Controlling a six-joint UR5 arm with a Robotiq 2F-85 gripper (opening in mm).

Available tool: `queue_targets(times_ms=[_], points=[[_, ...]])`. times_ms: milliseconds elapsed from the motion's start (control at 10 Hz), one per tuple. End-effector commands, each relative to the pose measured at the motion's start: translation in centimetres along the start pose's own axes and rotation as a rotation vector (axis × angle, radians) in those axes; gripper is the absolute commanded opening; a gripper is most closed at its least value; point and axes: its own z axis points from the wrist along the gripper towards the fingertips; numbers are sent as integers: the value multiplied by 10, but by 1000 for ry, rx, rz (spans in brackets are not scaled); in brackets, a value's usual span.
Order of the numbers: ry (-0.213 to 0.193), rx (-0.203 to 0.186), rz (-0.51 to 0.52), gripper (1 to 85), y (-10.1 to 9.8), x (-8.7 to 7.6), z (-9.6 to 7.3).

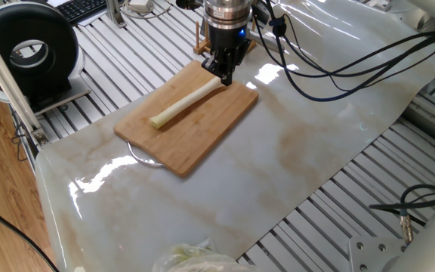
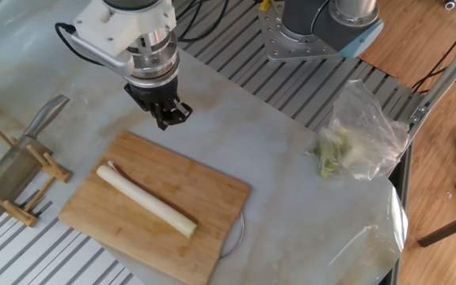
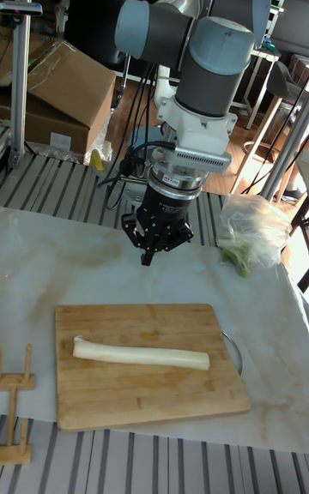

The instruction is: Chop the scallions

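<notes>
The other fixed view shows a clear plastic bag (image 2: 364, 131) lying well to the side of the gripper (image 2: 167, 117), and inside it a pale green leafy bundle (image 2: 332, 155), bunched toward the bag's lower end. On the opposite side of the gripper a cleaver (image 2: 16, 157) rests in a small wooden rack (image 2: 24, 186), blade down among the pegs and handle pointing up and away.

The gripper hangs point-down above the marble-patterned mat (image 2: 291, 190), just beyond the far edge of the bamboo cutting board (image 2: 153, 210). Its two dark fingers come together at the tip with no gap visible between them, and nothing is held there. In the tall fixed view the gripper (image 3: 148, 257) likewise tapers to a single closed point, clear of the board (image 3: 146, 365) below it.

The scallion (image 2: 145, 201), one whole pale stalk, lies flat on the board, apart from the gripper and untouched by it. In this view its thin root end is the end nearer the fingers, and the stalk runs diagonally away from them toward the board's near edge. In one fixed view the gripper (image 1: 225, 75) overlaps the white end of the scallion (image 1: 187, 100) in the picture, while the yellowish-green end lies farthest from it, toward the handle end of the board (image 1: 187, 117).
</notes>
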Motion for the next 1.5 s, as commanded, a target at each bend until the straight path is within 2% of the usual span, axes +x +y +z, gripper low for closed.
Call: queue_targets(times_ms=[0,100,600,800,900,1000,1300,1400], points=[[-24,-13,17,13,10,-5,2],[-30,-31,27,13,16,-7,2],[-37,-51,16,13,26,-8,3],[-32,-98,12,13,39,-7,3],[-23,-90,2,13,37,-4,3],[-12,-109,14,13,42,-2,3],[-21,-128,16,13,46,-4,2],[-18,-115,21,13,43,-4,2]])
